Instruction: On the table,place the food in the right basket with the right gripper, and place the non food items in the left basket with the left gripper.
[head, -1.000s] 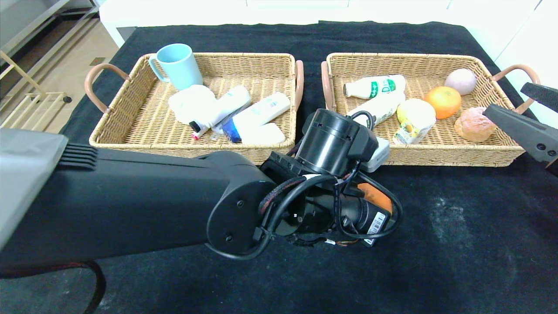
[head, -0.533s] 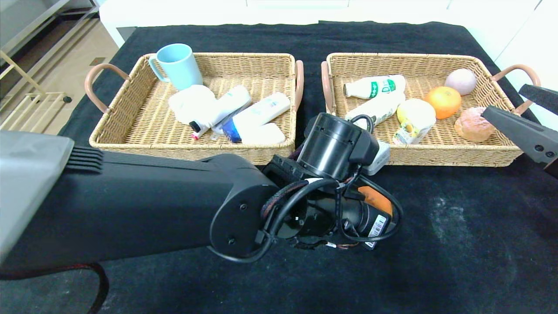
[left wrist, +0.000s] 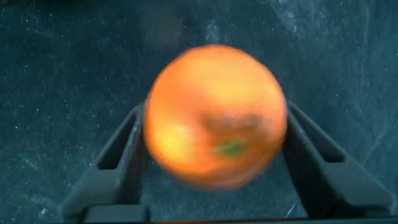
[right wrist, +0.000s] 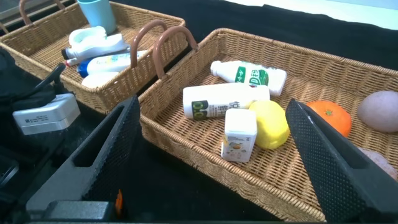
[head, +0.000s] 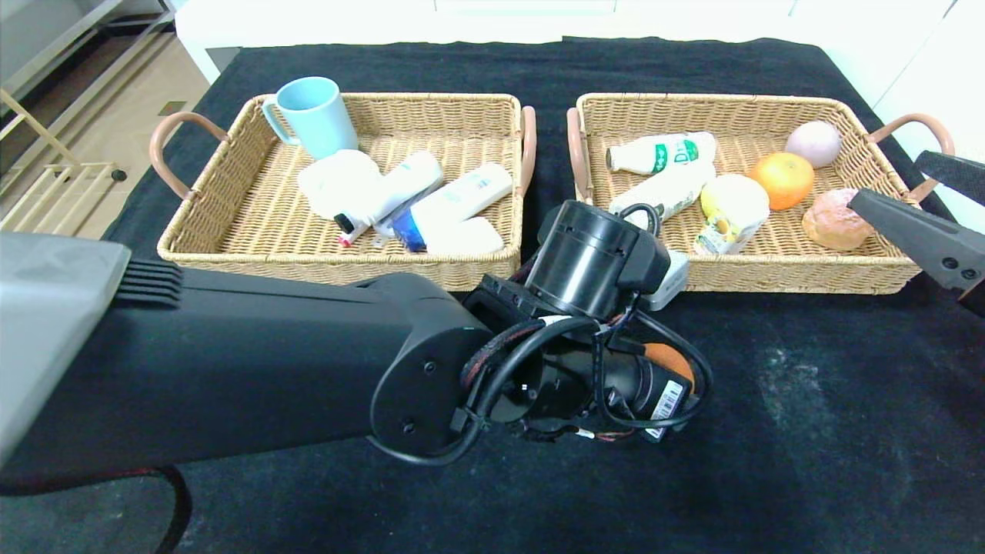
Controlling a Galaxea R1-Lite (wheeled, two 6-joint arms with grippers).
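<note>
The left end effector (left wrist: pixel 214 168) sits low in the frame's centre, its 2 fingers (left wrist: pixel 118 162) spread beside an orange (left wrist: pixel 214 115), blurred, over the black table (left wrist: pixel 56 68); whether they touch it is unclear. The right end effector (right wrist: pixel 211 155) gapes, holding nothing, at the right basket (right wrist: pixel 186 134).

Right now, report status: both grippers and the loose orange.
Left gripper low over table, fingers flanking loose orange, grip unclear. Right gripper open over right basket. Nothing in the way.
</note>
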